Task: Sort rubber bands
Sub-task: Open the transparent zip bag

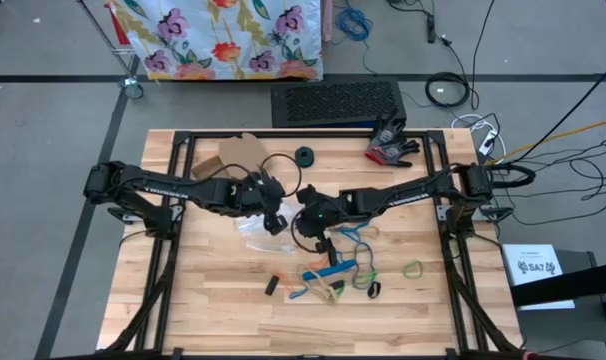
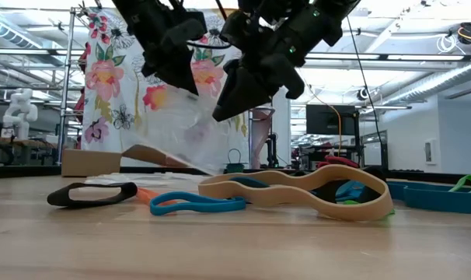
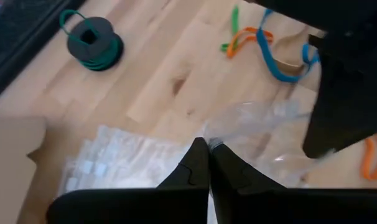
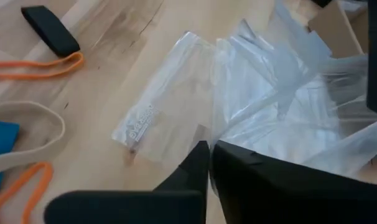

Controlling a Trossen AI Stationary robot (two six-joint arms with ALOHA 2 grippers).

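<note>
Rubber bands (image 1: 333,272) lie scattered on the surface (image 1: 213,310), toward five o'clock from both arms. Right gripper (image 1: 305,226) is nearer, jaws closed on a clear bag (image 4: 257,106); left gripper (image 1: 274,217) pinches it too.

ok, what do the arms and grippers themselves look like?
Both arms are black and jointed, with white lettering along the forearm links. Left gripper and right gripper each end in two matte black, tapered fingers. A green status light glows on one arm in the low view.
</note>
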